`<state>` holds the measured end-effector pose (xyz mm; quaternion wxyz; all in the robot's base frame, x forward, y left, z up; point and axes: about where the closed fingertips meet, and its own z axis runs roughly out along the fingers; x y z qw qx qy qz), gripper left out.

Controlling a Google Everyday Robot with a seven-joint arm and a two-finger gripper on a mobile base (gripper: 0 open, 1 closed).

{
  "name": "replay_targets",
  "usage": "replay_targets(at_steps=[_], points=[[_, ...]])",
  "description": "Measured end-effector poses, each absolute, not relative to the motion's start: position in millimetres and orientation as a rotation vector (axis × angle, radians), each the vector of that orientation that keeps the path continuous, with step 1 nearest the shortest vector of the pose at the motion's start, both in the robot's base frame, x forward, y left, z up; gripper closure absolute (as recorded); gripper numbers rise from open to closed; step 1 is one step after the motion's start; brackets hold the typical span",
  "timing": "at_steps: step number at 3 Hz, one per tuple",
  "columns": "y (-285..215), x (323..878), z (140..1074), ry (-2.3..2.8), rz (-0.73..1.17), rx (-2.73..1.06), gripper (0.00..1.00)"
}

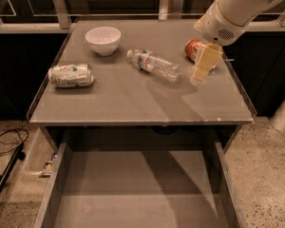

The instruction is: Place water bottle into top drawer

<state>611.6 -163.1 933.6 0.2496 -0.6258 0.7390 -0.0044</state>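
Observation:
The water bottle (154, 64) lies on its side near the middle of the tabletop, white cap pointing to the back left. My gripper (199, 75) hangs just right of the bottle's base, a little above the tabletop and apart from the bottle, holding nothing. The top drawer (133, 194) is pulled out below the table's front edge, with nothing in it.
A red soda can (194, 49) lies right behind the gripper. A white bowl (103, 39) stands at the back left and a silver-green can (70, 75) lies at the left. The grey table (133, 101) has a raised rim. A cable (7, 144) lies on the floor at left.

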Motion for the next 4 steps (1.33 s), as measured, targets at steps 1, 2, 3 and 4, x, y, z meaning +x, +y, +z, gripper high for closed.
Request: replay_targets(at_steps=[1, 2, 3, 4], points=[[-157, 631, 928, 2.009, 0.106, -1.662, 0.00], [-144, 640, 930, 1.982, 0.250, -1.656, 0.00], [-126, 641, 928, 1.941, 0.418, -1.629, 0.00], [-116, 638, 929, 1.916, 0.457, -1.587, 0.00]])
